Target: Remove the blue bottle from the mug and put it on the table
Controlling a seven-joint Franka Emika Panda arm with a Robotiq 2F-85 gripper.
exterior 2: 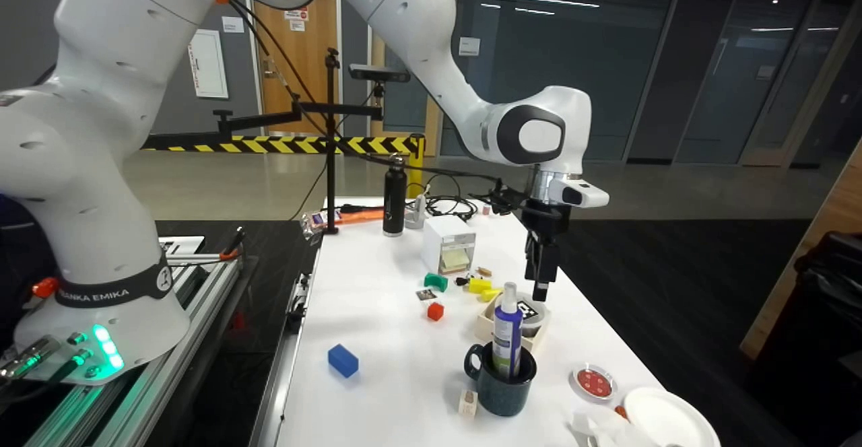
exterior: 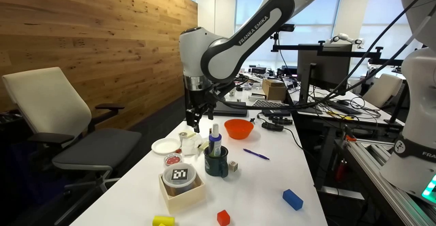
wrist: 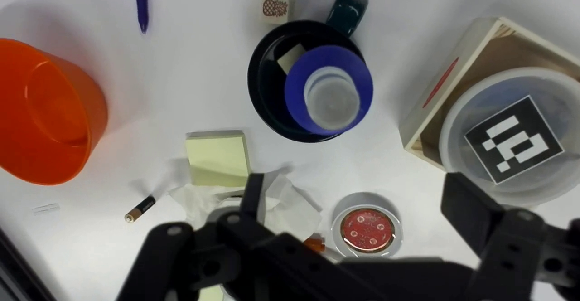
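Beside the mug [exterior: 214, 167], cube [exterior: 233, 166]; nearby, wooden box [exterior: 187, 198]

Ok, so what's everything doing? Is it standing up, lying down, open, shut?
gripper: open, holding nothing
blue bottle: about upright inside the mug
mug: standing right way up
orange bowl: right way up
purple pen: lying flat
wooden box: open-topped, round tub inside

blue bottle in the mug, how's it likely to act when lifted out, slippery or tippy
The blue bottle is probably fairly stiff, its sides looking straight and undented. Its smooth-looking surface might slip a little. Stood on the table, it could tip easily, being tall and slim.
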